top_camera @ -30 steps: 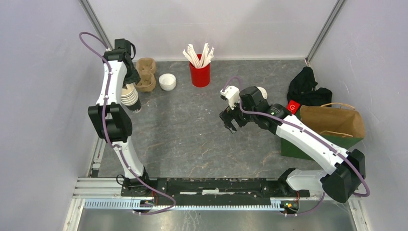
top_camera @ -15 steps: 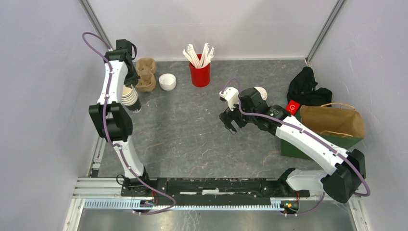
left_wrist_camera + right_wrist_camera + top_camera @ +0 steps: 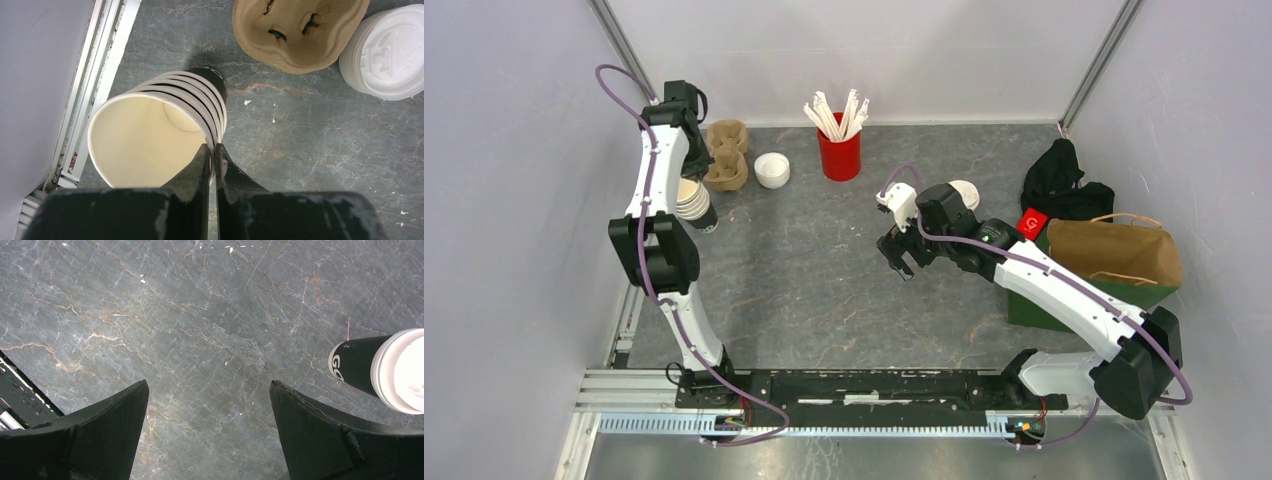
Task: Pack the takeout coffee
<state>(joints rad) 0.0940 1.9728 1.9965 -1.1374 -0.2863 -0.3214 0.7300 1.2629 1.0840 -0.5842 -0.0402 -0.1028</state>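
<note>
One takeout coffee cup [image 3: 965,191], black with a white sip lid, stands behind my right wrist; it also shows at the right edge of the right wrist view [image 3: 385,371]. No second lidded cup shows. My right gripper [image 3: 901,257] is open and empty above bare table [image 3: 209,385], left of that cup. My left gripper [image 3: 700,190] is shut on the rim of the top cup [image 3: 212,148] of the lidless cup stack [image 3: 691,203], cream inside [image 3: 145,135], at the left edge of the table.
A brown pulp cup carrier [image 3: 727,153] and a stack of white lids [image 3: 772,170] lie at the back left. A red holder [image 3: 840,155] with white sticks stands at the back centre. A brown paper bag [image 3: 1114,250] and black cloth [image 3: 1060,178] are at the right.
My right gripper has drifted slightly to the left, still open. My left gripper has just shut on the cup rim in the same place.
</note>
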